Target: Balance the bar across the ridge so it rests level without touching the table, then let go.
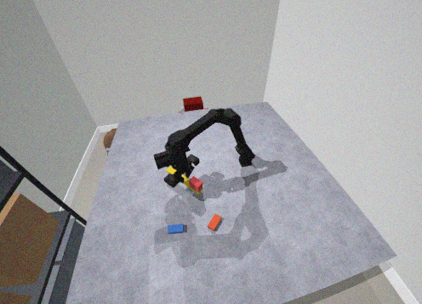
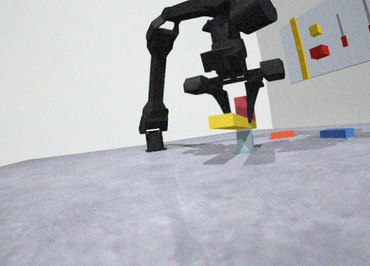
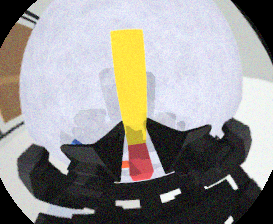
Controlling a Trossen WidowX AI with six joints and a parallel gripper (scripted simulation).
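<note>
The yellow bar [image 1: 171,169] [image 2: 221,121] [image 3: 129,75] is held between the fingers of my gripper [image 2: 239,117] [image 3: 136,125], which is shut on it. The bar looks about level and is off the table. A red block [image 1: 196,184] [image 2: 241,101] [image 3: 140,162] stands on one end of the bar, and the longer yellow part reaches out the other way. The translucent teal ridge [image 2: 245,142] stands on the table right below the bar, under the part near the red block. Whether bar and ridge touch cannot be told.
An orange block [image 1: 214,222] [image 2: 282,134] and a blue block [image 1: 175,228] [image 2: 336,133] lie on the grey table [image 1: 298,226] [image 2: 112,212], apart from the ridge. A dark red box [image 1: 193,103] is at the table's far edge. A shelf with a brown box [image 1: 25,238] stands at the left.
</note>
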